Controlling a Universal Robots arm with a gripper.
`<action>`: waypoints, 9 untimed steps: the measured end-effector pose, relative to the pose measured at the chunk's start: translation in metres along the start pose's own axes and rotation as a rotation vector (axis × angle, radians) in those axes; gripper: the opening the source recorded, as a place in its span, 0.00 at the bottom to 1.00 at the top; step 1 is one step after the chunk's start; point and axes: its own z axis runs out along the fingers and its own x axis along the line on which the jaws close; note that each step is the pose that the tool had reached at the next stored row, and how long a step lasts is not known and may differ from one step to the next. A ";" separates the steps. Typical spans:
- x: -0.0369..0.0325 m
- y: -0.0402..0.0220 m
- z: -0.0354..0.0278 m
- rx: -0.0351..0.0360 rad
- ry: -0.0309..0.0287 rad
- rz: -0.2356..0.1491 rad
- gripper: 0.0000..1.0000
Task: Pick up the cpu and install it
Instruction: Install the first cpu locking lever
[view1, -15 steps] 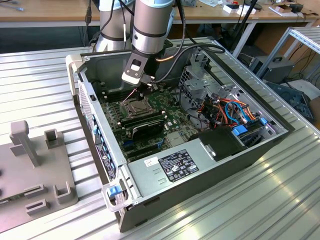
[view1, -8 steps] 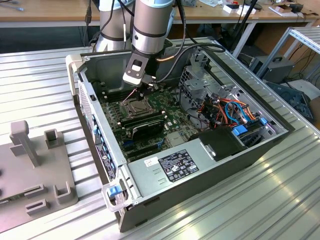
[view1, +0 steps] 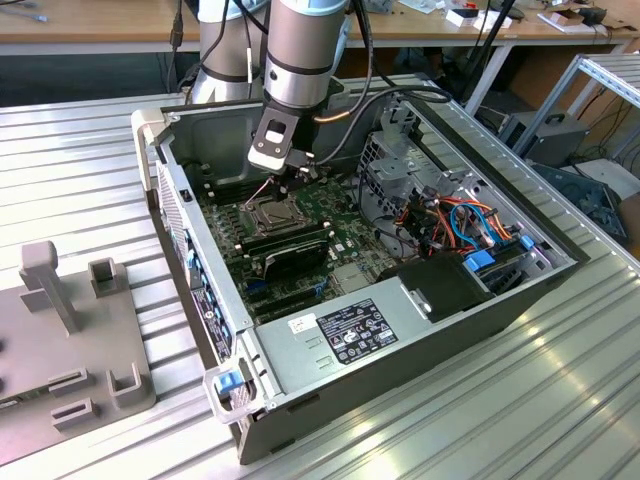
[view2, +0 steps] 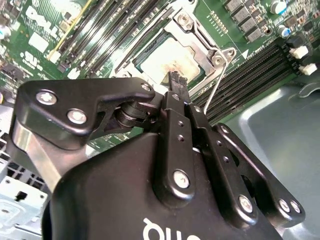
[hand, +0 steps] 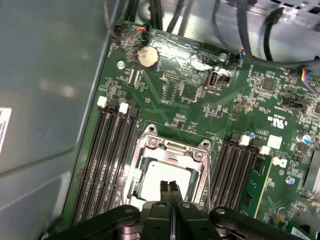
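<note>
gripper (hand: 169, 188) tips pressed together just above cpu (hand: 147, 176): dull silver, pale smudge, lying in socket frame (hand: 172, 146). printed label (view1: 347, 332) on psu (view1: 292, 366).

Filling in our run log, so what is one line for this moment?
gripper: shut, nothing between fingers | position: tips over cpu | cpu: lying flat inside socket frame | contact: cannot tell
</note>
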 end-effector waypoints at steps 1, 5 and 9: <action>0.0000 0.0000 0.0000 0.0000 0.0001 -0.003 0.11; 0.0000 0.0000 0.0001 -0.0002 0.0006 -0.021 0.11; 0.0000 0.0000 0.0001 -0.0005 0.0016 -0.060 0.11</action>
